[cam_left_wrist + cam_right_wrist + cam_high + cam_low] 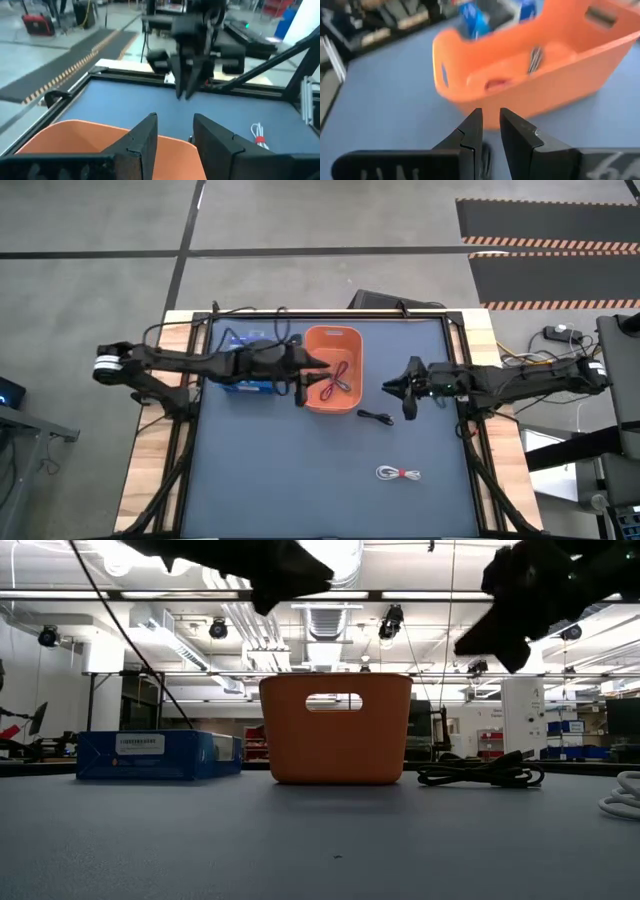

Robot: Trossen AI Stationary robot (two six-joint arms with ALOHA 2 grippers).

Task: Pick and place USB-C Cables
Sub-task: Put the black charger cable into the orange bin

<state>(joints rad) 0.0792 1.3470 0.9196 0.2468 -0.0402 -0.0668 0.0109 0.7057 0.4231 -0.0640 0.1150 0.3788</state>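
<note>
On the blue mat point(300, 480) (ducts and lamps fill the ceiling behind), the orange bin point(332, 370) sits between both empty grippers, left gripper point(310, 370) parted, right gripper point(392, 388) narrowly parted.

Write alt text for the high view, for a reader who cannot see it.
An orange bin holding a red cable sits on a blue table, with the left end effector over its rim and the right end effector beside it. A black cable and a white cable lie on the table; a blue box sits under the left arm.
</note>
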